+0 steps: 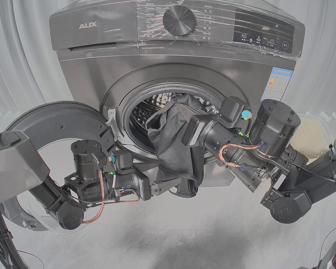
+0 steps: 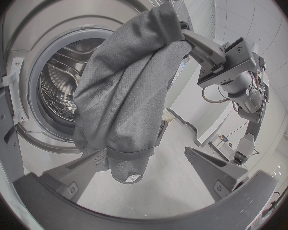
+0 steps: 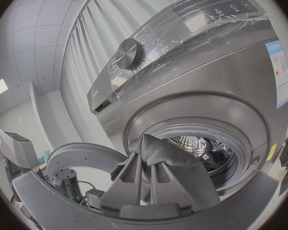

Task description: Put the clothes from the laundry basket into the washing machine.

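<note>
My right claw (image 3: 147, 158) was pinched shut on the top of a dark grey garment (image 1: 175, 146). I held it at the mouth of the washing machine (image 1: 100, 71), with the cloth hanging down over the door rim. My left claw (image 2: 144, 152) sat below, fingers spread wide and gripping nothing, with the garment's hem dangling just by them.

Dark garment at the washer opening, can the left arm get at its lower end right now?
Probably yes. The left end effector sits open right at the hanging lower end of the dark garment, with nothing between them. The right end effector grips only its top, at the opening of the washing machine.
</note>
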Motion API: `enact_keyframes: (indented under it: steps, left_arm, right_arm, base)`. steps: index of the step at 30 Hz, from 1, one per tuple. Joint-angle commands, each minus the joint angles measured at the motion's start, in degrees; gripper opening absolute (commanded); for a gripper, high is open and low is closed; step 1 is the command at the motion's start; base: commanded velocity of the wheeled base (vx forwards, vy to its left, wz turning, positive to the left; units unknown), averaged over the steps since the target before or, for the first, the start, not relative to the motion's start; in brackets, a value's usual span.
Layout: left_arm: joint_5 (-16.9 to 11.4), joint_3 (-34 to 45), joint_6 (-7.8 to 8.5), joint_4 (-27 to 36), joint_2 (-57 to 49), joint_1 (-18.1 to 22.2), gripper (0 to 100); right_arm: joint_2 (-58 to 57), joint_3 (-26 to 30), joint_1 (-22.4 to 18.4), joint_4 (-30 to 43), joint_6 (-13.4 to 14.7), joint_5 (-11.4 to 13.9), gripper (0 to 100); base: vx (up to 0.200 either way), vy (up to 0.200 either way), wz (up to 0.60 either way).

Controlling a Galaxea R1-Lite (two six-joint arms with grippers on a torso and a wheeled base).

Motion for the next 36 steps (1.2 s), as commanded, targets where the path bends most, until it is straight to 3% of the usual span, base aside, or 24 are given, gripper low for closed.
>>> enact_keyframes:
  steps: [1,16,36]
  left_arm:
    - [-0.01,-0.4,0.02,-0.2,1.62,-0.12,100]
    - [0.26,-3.04,-0.06,-2.57,3.55,-2.67,100]
    - [2.37,-6.2,0.38,-5.65,9.35,-1.88,100]
  right_arm:
    - [0.04,-0.01,0.07,-0.05,0.01,0.03,0]
    - [0.13,0.95,0.07,-0.84,-0.07,0.03,0]
    - [0.31,1.39,0.25,-0.92,0.01,0.03,0]
  base:
    - [0.0,0.0,0.0]
    - [0.0,0.0,0.0]
    - [0.0,0.0,0.0]
